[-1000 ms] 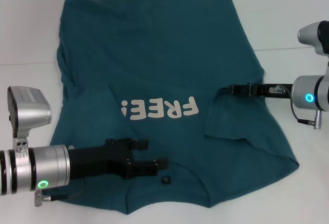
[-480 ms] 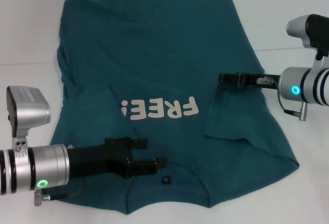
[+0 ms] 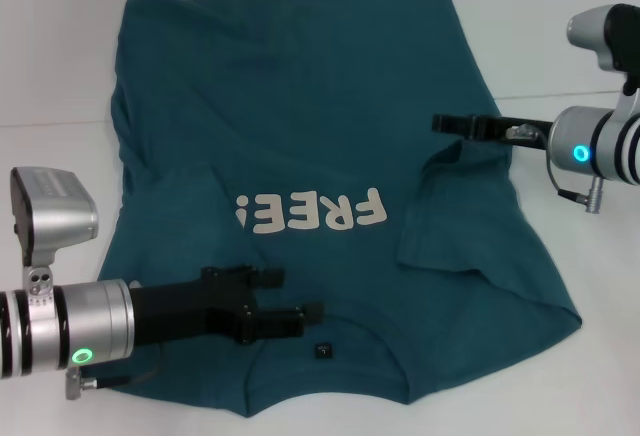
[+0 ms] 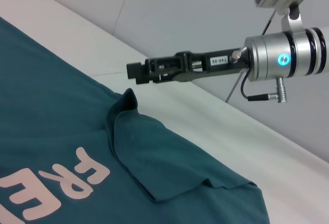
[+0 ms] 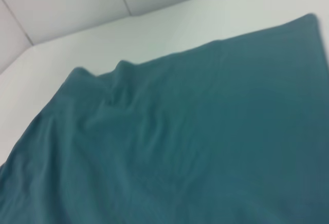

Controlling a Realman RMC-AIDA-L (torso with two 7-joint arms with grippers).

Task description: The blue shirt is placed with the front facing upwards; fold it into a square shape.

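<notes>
The blue shirt (image 3: pixel 300 126) lies spread on the white desk (image 3: pixel 60 76), lettering up, its right sleeve folded inward, while the left pincer (image 3: pixel 305 311) hovers spread over the collar area and the right pincer (image 3: pixel 440 122), empty and seemingly pressed together, hangs above that sleeve.

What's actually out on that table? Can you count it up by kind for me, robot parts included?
Blue shirt: 1
Robot grippers: 2, the left gripper and the right gripper
White table: 1
Total: 4
</notes>
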